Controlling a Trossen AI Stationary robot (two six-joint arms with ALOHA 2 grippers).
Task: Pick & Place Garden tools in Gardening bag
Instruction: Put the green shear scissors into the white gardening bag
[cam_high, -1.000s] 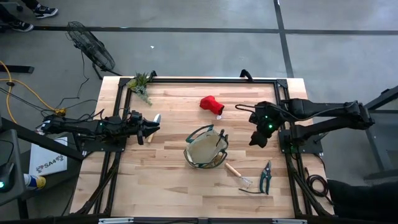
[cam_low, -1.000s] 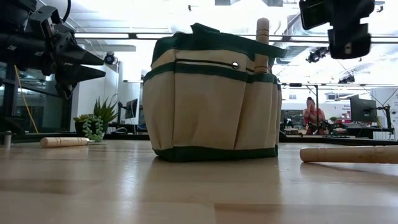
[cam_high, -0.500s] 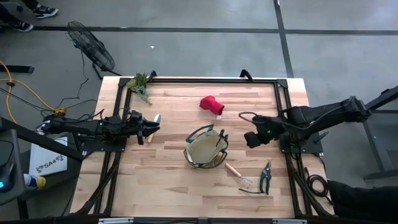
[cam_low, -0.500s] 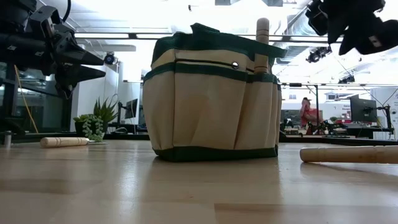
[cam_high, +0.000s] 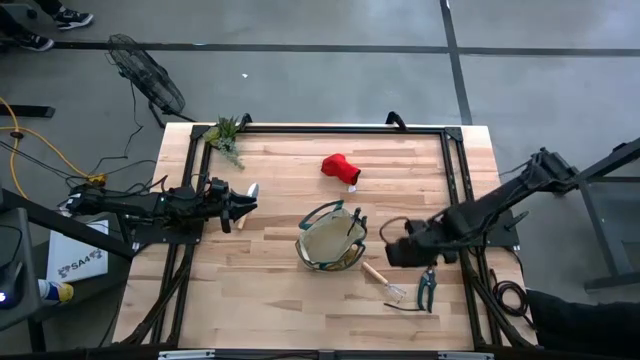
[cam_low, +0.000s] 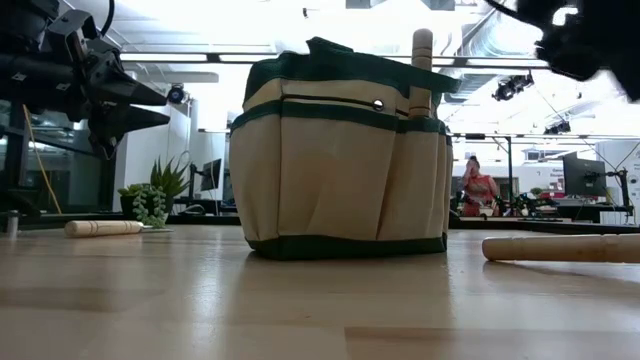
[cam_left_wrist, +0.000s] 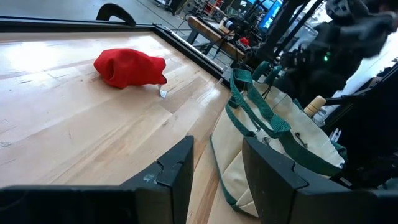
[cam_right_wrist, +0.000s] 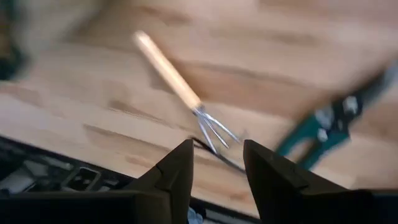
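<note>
Reaching over the wire rake (cam_high: 384, 282), we show the right tool (cam_high: 397, 252) hovering above the table (cam_high: 270, 300) between the gardening bag (cam_high: 331, 238) and the green-handled pruner (cam_high: 427, 285); its fingers (cam_right_wrist: 180, 165) stand spread, with nothing between them. In the right wrist view the rake's wooden handle (cam_right_wrist: 166, 70) runs away from the fingers and the wire tines (cam_right_wrist: 214, 130) lie just ahead of them. We judge the step in hand to be the pick of this rake. To do it well, we centre the spread fingers across the wooden handle rather than the thin tines, descend squarely, and avoid the pruner beside it. The left tool (cam_high: 243, 205) waits near the table's left edge, fingers parted and empty, close to a wooden-handled trowel (cam_high: 243, 204). The red glove (cam_high: 340, 168) lies beyond the bag, well apart.
</note>
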